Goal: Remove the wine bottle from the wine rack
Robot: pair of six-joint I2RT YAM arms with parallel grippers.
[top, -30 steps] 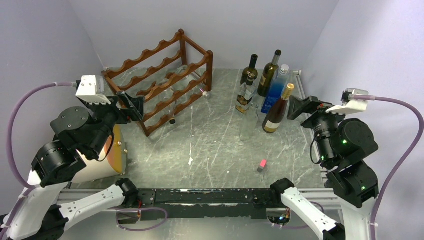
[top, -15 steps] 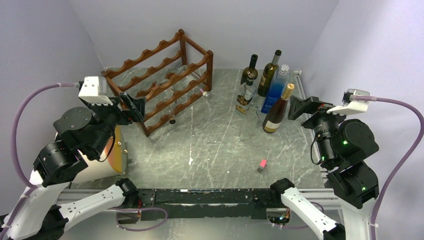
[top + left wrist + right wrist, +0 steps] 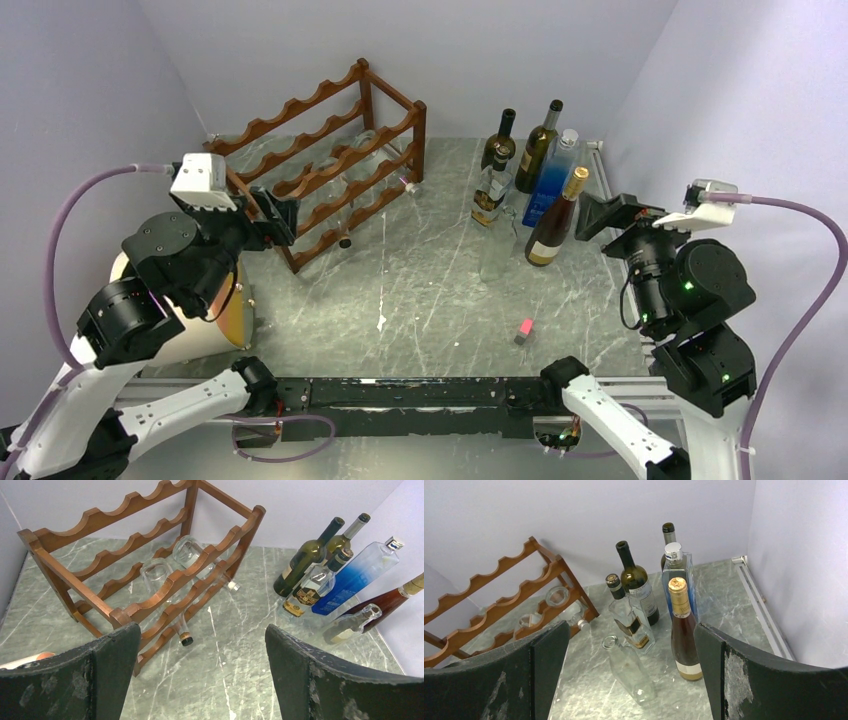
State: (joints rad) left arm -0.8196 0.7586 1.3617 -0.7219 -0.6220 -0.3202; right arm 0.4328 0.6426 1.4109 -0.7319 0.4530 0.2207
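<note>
**Top view.** The left arm [image 3: 165, 270] has barely moved over the last second. The left jaws now hang just beside the near end post of the wine rack [image 3: 330, 150], which stands at the far left corner of the counter [image 3: 430, 270]. The right arm [image 3: 690, 290] has not moved. The right jaws face the standing bottles [image 3: 540, 180] grouped near the far right corner. From here you can make out clear glass bottles lying in the rack.

**Left wrist view.** The left jaws stand wide apart with nothing between them. Two clear glass bottles lie across the rack's rails. The dark-capped bottle [image 3: 156, 575] pokes its neck out low past the front rails. The silver-capped bottle [image 3: 192, 550] lies further along toward the rack's far end. The dark-capped bottle is the nearer of the two to the jaws. You cannot tell from the pictures which one is meant.

**Right wrist view.** The right jaws are fully spread and hold nothing. The standing bottles are directly ahead, with the rack at the left edge.

**Meaning for the task.** Treat the left arm's slight shift as at most the start of an approach. There is no contact yet, and both bottles are still seated in the rack. You will probably need to close on a protruding neck and draw the bottle out along its own length. Smooth glass may slip, and the body may catch on a rail.
</note>
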